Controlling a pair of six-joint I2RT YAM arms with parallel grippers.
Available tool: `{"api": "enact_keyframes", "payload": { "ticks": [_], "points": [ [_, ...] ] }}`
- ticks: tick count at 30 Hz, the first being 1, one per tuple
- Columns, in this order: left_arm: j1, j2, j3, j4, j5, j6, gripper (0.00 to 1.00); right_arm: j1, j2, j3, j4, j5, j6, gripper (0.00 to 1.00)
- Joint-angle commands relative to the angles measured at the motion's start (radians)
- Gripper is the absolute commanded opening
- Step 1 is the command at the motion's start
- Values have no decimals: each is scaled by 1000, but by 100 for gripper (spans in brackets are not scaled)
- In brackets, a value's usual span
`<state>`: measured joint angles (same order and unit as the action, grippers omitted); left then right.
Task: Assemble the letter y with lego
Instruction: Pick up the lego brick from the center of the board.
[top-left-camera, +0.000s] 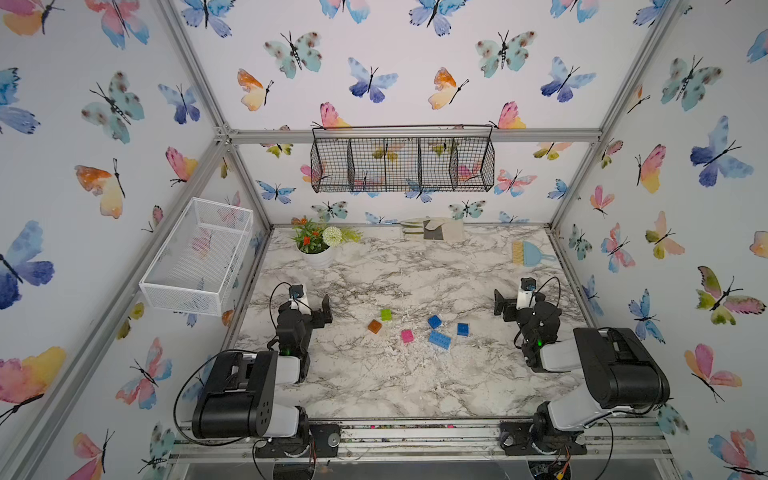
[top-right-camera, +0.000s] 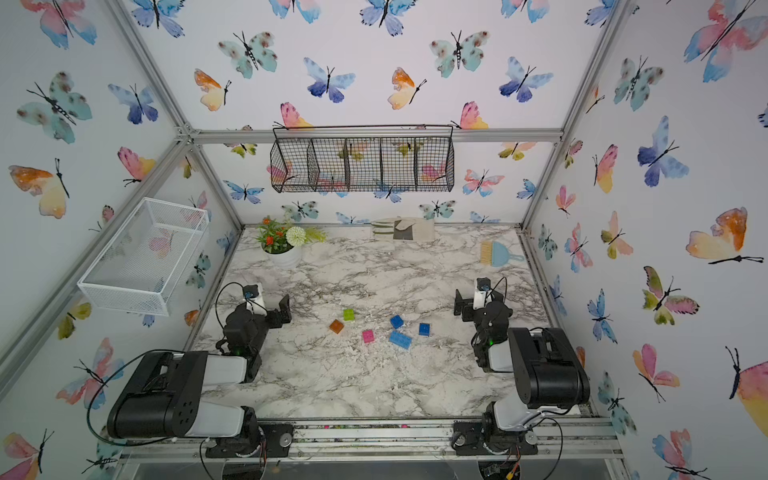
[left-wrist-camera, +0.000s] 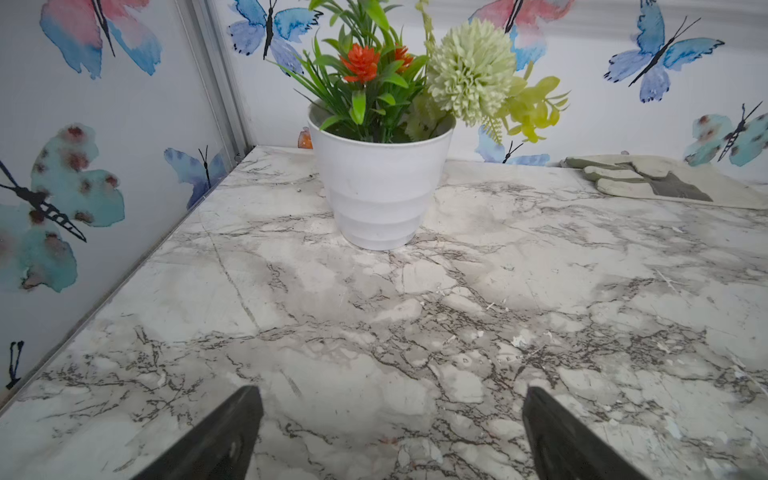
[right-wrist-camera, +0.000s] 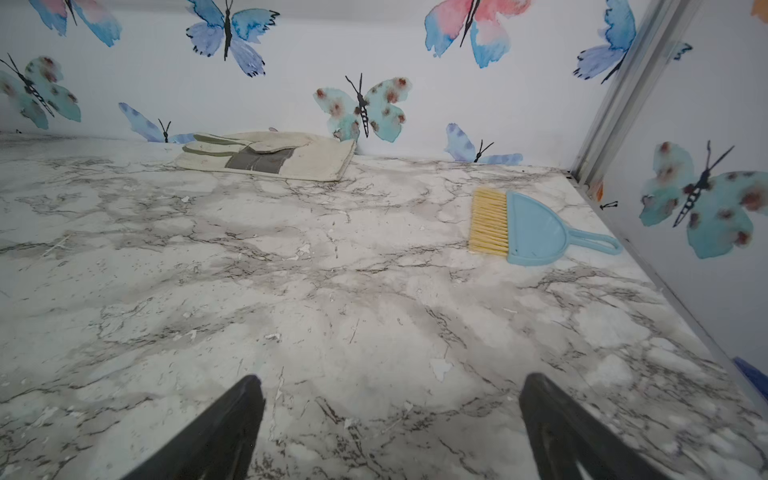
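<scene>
Between the two arms, on the marble-patterned surface (top-left-camera: 374, 386), six loose studded plastic lego bricks (lime green (top-left-camera: 386, 314), translucent orange (top-left-camera: 374, 326), pink (top-left-camera: 407, 336), two square blue (top-left-camera: 434, 321) (top-left-camera: 462, 329), longer blue (top-left-camera: 439, 340)) lie unjoined and apart, apparently leaving grasping room, flanked by the left fingers (left-wrist-camera: 224, 436) and right fingers (right-wrist-camera: 224, 432), spread wide and empty.

the table (top-left-camera: 374, 386) has a smooth marble-print top, scuffed with white flecks. the lego (top-left-camera: 439, 339) looks like smooth plastic, its orange brick (top-left-camera: 374, 326) translucent. the hanging basket (top-left-camera: 402, 164) is black wire, the side basket (top-left-camera: 178, 296) white mesh. the glove (right-wrist-camera: 266, 156) is matt cloth, the brush (right-wrist-camera: 536, 228) pale blue plastic with straw-like bristles.
</scene>
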<state>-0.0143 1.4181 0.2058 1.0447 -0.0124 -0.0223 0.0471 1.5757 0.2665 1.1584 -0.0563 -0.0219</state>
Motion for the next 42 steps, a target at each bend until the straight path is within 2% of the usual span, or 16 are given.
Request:
{"api": "enact_keyframes", "payload": {
  "ticks": [1,20,22,25,27,28,29,31,33,36,38,42],
  "points": [
    [4,-12,13,7,14,12,98,-1,7,10,5,20,14,99],
    [5,-13,12,6,17,11,98,-1,5,15,-7,25,15,99],
    [5,-12,14,5,15,11,98,-1,-7,8,27,61,30,94],
    [5,-16,9,13,12,13,98,-1,-127,97,-253,131,54,90],
    [5,-43,16,7,-50,-9,98,-1,-156,165,-365,147,65,86],
    [5,-75,39,-55,-95,-28,99,1,-166,199,-418,158,105,86],
    [8,-107,90,-189,-136,-49,98,0,-172,240,-481,161,157,85],
    [6,-132,202,-402,-156,-70,98,4,-168,325,-622,133,242,82],
    [6,-137,280,-518,-145,-115,98,29,-150,371,-675,93,268,78],
    [-8,-135,393,-710,-144,-214,98,137,-135,426,-755,116,249,77],
    [-40,-123,476,-847,-183,-254,98,242,-104,488,-842,174,223,78],
    [-148,-50,674,-1110,-300,-232,99,399,-4,632,-1035,207,195,75]
  ]
}}
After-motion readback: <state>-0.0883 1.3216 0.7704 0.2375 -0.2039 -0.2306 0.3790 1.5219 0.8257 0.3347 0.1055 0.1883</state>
